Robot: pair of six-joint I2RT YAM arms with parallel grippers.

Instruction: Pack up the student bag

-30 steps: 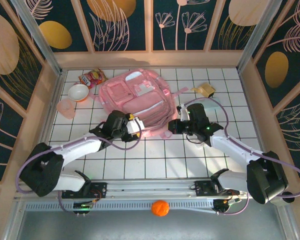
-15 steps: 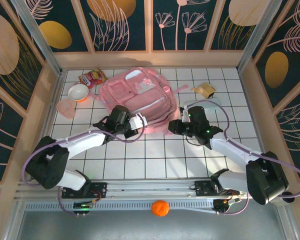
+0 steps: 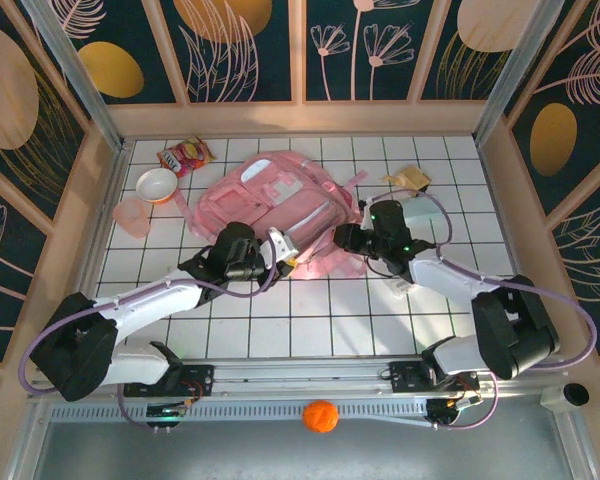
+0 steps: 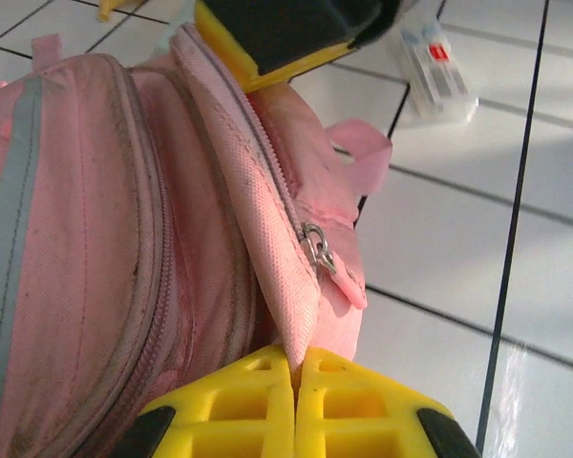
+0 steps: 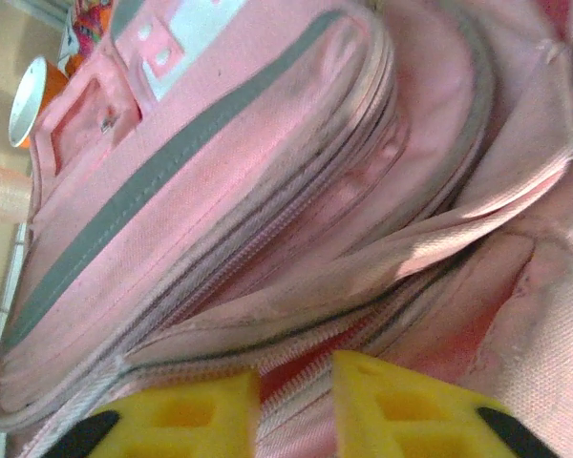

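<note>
The student bag (image 3: 275, 200), a large light-pink backpack, lies bunched at the middle back of the table. My left gripper (image 3: 286, 250) is at its near edge. In the left wrist view its yellow fingers (image 4: 296, 372) are shut on a fold of the bag's pink fabric (image 4: 267, 248), just below a zipper pull (image 4: 317, 250). My right gripper (image 3: 346, 238) is at the bag's right side. Its yellow jaws (image 5: 296, 401) stand apart, with the bag's open zipper edge (image 5: 363, 334) lying loose between them. The grey-striped front pocket (image 5: 191, 162) lies beyond.
A white-and-orange bowl (image 3: 157, 184), a pink cup (image 3: 132, 215) and a snack packet (image 3: 185, 154) sit at the back left. A tan item (image 3: 410, 178) and a pale box (image 3: 421, 208) lie right of the bag. An orange ball (image 3: 321, 415) rests in front of the arm bases.
My left gripper has shut on the bag's near edge and the bag has bunched up and shifted. My right gripper has let go of the fabric, opened and moved a little farther back.
</note>
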